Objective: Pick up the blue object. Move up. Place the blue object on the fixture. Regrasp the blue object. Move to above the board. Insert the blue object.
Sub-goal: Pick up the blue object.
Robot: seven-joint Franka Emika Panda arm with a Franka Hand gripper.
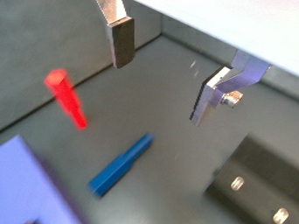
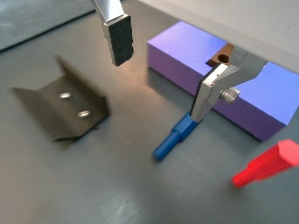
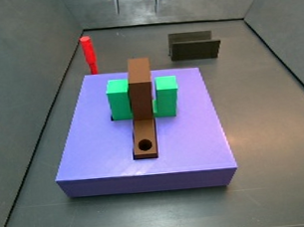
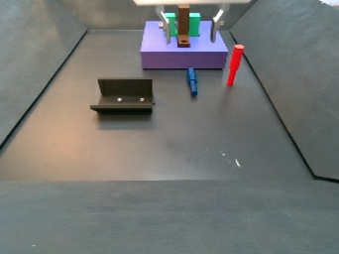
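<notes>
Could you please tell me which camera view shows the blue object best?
A wrist view shows the blue object whole on the floor, below the open gripper. In another wrist view a finger covers its end. One side view shows it small; another hides it.

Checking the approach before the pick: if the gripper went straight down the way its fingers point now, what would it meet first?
Probably the blue object lying flat on the floor: in both wrist views it lies roughly under the open gripper, nearer one finger. Depth is unclear.

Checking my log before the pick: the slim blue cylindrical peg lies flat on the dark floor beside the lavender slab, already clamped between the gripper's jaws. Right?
Not quite. The slim blue cylindrical peg does lie flat on the dark floor beside the lavender slab, but it is not clamped: both wrist views show the gripper open above it, jaws empty.
</notes>
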